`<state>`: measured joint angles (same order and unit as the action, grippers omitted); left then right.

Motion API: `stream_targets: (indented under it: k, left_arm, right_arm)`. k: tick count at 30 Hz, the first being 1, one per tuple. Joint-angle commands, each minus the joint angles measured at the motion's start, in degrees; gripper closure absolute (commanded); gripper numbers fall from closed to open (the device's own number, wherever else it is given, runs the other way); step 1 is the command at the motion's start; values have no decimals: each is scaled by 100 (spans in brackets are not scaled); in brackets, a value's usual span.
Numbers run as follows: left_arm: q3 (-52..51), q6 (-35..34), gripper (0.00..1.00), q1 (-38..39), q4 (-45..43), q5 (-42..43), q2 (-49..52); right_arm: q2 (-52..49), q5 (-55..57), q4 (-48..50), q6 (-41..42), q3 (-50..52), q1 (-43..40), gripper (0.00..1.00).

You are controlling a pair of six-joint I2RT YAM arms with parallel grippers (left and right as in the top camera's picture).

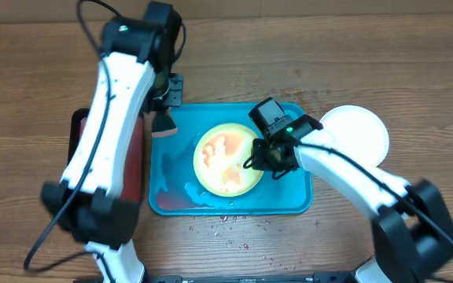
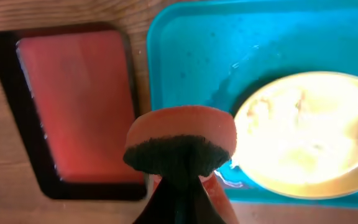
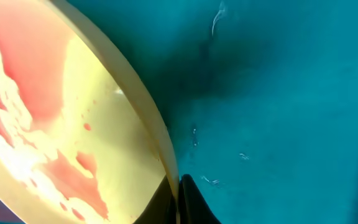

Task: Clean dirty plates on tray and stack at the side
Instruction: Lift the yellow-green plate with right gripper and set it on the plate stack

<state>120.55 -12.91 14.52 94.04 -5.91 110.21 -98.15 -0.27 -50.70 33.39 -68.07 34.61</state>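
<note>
Lying at the left of the desk (image 1: 22, 79), a dark red tray (image 2: 73, 106) sits just beside the turquoise tray (image 1: 171, 196). Over that tray's left rim, the left end effector (image 1: 164, 118) clamps an orange sponge (image 2: 182, 130). The yellow-green plate (image 1: 226, 161), smeared red, is in the turquoise tray, its right rim pinched by the right end effector (image 1: 264, 154). A white plate (image 1: 360, 134) rests on the desk further right.

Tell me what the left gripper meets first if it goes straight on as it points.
Likely the turquoise tray, close to its left rim beside the yellow-green plate, with the held sponge touching first; depth is unclear.
</note>
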Motion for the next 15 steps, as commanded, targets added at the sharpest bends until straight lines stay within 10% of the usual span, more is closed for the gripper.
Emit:
stream_targets:
  k: [1,15]
  left_arm:
    - [136,192,96,-26,94,361,-555]
    - [-1801,348,96,-278,-841,1071,-1899]
  right_arm:
    - [656,1805,-170,-85,-374,487,96]
    - [813,6502,-658,-39,-579,2072,96]
